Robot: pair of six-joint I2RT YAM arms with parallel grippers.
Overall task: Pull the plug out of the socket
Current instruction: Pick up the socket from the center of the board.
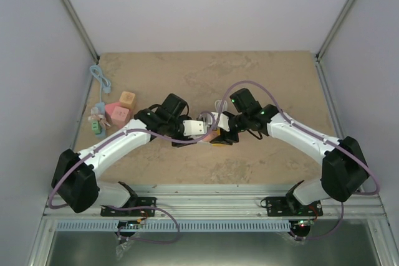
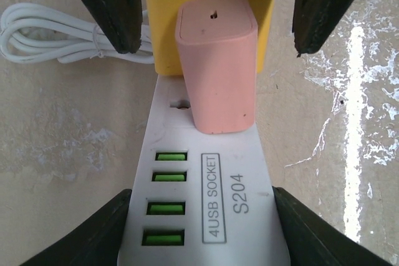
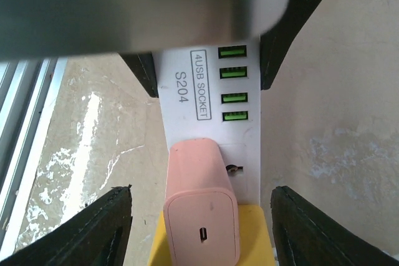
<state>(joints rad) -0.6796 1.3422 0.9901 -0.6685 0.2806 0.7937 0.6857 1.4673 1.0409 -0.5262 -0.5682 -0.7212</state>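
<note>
A white power strip (image 2: 246, 172) marked "4USB SOCKET S204" is held up above the table, with a yellow section (image 2: 268, 23) at its far end. A pink plug (image 2: 218, 60) stands pushed into its socket. My left gripper (image 2: 201, 207) is shut on the strip's USB end, one finger against each side. My right gripper (image 3: 201, 197) is open, its fingers (image 3: 93, 228) wide apart on either side of the pink plug (image 3: 199, 210) and not touching it. In the top view both grippers meet at the strip (image 1: 198, 127) over the middle of the table.
A coiled white cable (image 2: 43, 35) lies beside the strip's yellow end. Pink and orange blocks (image 1: 118, 113), a green item (image 1: 96, 127) and a light blue cable (image 1: 100, 79) sit at the left edge. A metal rail (image 1: 212, 200) runs along the near edge.
</note>
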